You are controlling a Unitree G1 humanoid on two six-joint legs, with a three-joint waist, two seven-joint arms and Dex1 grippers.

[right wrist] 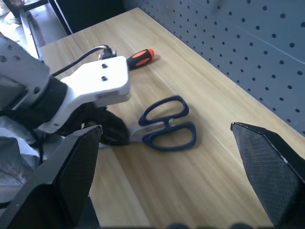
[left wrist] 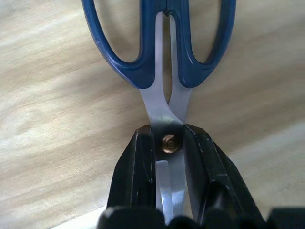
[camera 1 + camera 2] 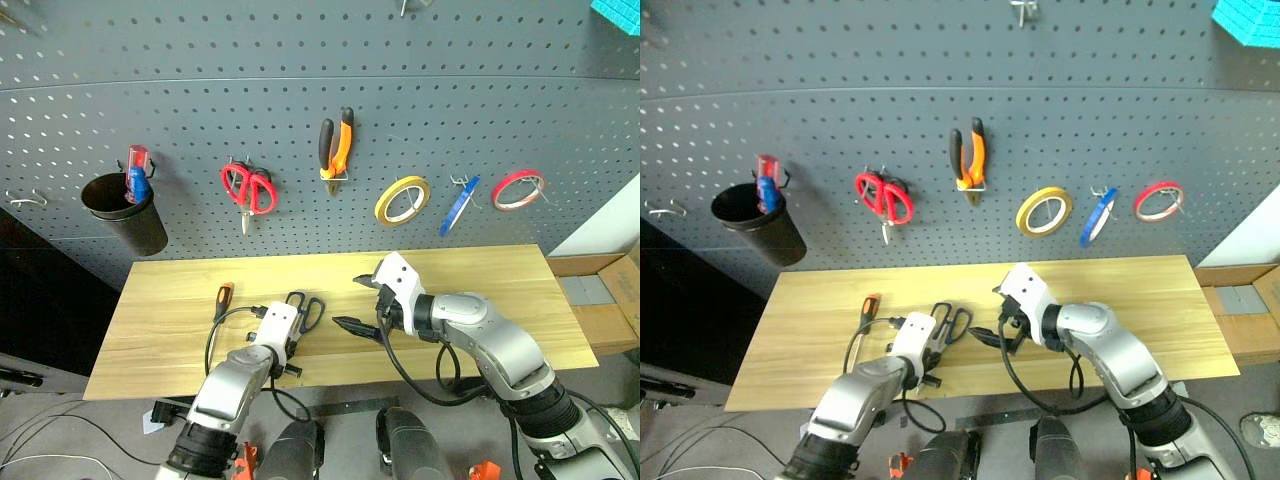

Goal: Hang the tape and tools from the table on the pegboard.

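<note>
**Left jaws clamping the scissors at the pivot**

The left gripper (image 2: 167,143) is sitting low on the tabletop (image 3: 480,300), its jaws pressed in against the blades of the steel scissors (image 3: 305,310) on either side of the brass pivot screw. The blades themselves are running back between the black fingers (image 2: 138,171), so their tips are hidden. In the head views the gripper body is covering most of the blades too, leaving the dark blue handle loops poking out toward the pegboard (image 3: 300,80). The scissors are lying flat on the wood.

The right gripper (image 3: 358,302) is hanging above the tabletop, just to the right of the scissors, jaws spread wide and holding nothing. Its wrist view is looking across at the scissors and the left gripper, with both fingers at the picture's edges.

The screwdriver (image 3: 222,298) is lying on the tabletop left of the scissors; its orange-and-black handle is plain, but the shaft is thin and partly crossed by a black cable (image 3: 212,340).

On the pegboard, the pliers (image 3: 336,146) are hanging upright, and the blue tape (image 3: 458,205) is hanging edge-on, between a yellow roll (image 3: 402,200) and a red roll (image 3: 518,189). Red-handled scissors (image 3: 247,190) and a black cup (image 3: 125,212) are hanging further left.
</note>
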